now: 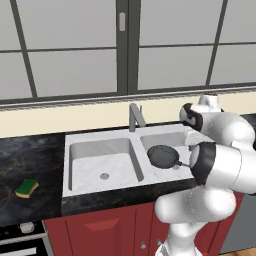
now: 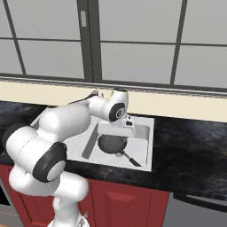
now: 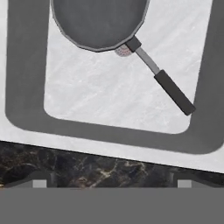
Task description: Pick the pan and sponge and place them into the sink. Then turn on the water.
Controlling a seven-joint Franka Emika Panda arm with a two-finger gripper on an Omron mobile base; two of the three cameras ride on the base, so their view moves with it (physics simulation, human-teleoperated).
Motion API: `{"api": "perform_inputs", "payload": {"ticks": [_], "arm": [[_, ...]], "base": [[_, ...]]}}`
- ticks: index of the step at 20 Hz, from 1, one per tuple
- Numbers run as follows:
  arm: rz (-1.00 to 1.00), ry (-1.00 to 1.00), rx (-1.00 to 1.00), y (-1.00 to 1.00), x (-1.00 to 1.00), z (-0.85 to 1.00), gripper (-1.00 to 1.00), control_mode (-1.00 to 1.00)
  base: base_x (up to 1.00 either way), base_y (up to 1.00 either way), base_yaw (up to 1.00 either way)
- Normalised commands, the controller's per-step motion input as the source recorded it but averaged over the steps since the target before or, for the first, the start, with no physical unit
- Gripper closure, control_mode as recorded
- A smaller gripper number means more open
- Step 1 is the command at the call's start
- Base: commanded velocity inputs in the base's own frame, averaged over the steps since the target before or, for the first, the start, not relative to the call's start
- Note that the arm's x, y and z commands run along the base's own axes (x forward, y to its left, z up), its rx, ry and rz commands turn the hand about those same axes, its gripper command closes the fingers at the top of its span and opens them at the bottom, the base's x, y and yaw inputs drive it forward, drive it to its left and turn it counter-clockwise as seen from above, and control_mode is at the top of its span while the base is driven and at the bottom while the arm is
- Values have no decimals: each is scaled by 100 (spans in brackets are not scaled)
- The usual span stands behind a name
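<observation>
Left base view shows the sponge (image 1: pixel 27 188) on the surface (image 1: pixel 30 160); hand view shows the claw (image 3: pixel 112 183) apart above the pan (image 3: pixel 99 22).

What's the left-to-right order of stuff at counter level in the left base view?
sponge on the dark counter → left basin of the sink → faucet → pan in the right basin → the robot arm.
</observation>
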Motion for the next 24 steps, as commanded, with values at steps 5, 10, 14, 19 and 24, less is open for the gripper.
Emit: {"api": "perform_inputs", "payload": {"ticks": [5,10,14,19,24], "arm": [[-7,-7,0,13,-24,47,-100,-100],[-7,-6,0,12,-26,45,-100,-100],[-6,0,2,12,-31,31,-100,-100],[-7,0,4,22,-37,30,-100,-100],[-5,0,3,36,-29,29,-100,-100]], "base": [[0,0,0],[0,0,0],[0,0,0],[0,0,0],[0,0,0]]}}
